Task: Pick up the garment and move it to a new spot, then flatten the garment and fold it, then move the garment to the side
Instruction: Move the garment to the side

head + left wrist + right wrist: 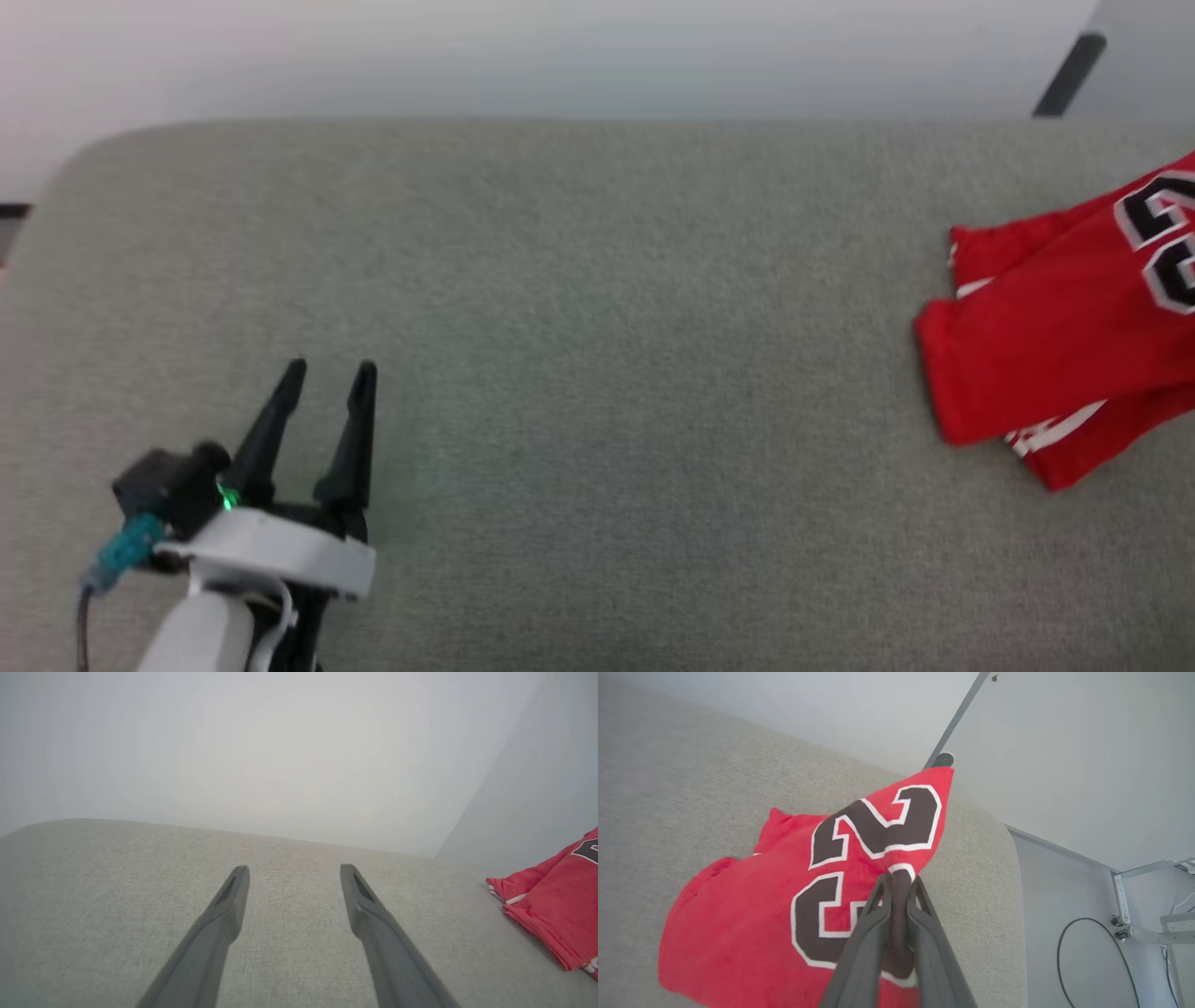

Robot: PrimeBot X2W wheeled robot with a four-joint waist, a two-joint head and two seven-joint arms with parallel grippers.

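1. Grey fabric covered the counter [597, 280], with a pale wall [560, 56] behind.
2. Folded, the red jersey [1055, 345] lay at the counter's right end.
3. The left tool [331, 369] stood wide open, well apart from it.
4. The right tool [901, 880] pinched the jersey's edge beside the number.

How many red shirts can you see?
1. The red jersey lies at the grey cushion's right end, pinched by the right hand. Others could hide off-frame.
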